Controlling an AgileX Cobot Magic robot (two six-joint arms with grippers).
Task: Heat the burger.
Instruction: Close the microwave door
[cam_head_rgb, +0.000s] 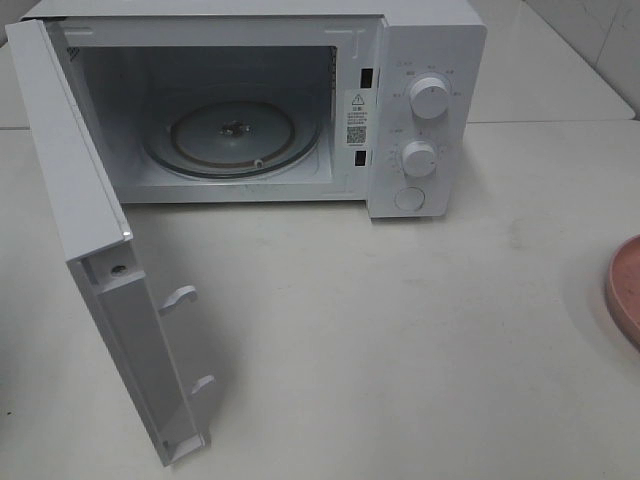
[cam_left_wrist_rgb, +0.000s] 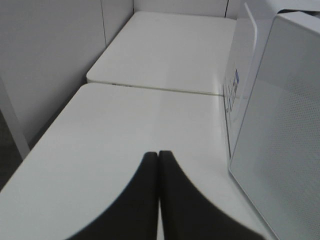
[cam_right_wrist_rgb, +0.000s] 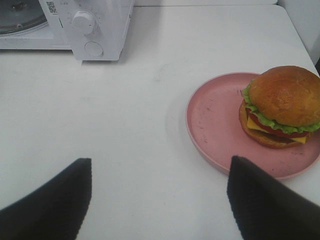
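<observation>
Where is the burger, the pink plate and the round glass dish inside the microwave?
burger (cam_right_wrist_rgb: 284, 102): right wrist view, on the top bun.
pink plate (cam_right_wrist_rgb: 215, 120): right wrist view, on the bare part beside the burger.
glass dish (cam_head_rgb: 195, 135): exterior high view, on its clear surface left of centre.

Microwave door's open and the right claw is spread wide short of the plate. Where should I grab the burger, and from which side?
Grip the burger across the firm bun, one finger on each flank, coming from above with the right claw. It sits upright toward one side of the pink plate, whose raised rim would likely block a low sideways approach; squeezing the lettuce and cheese layers could shift them.
</observation>
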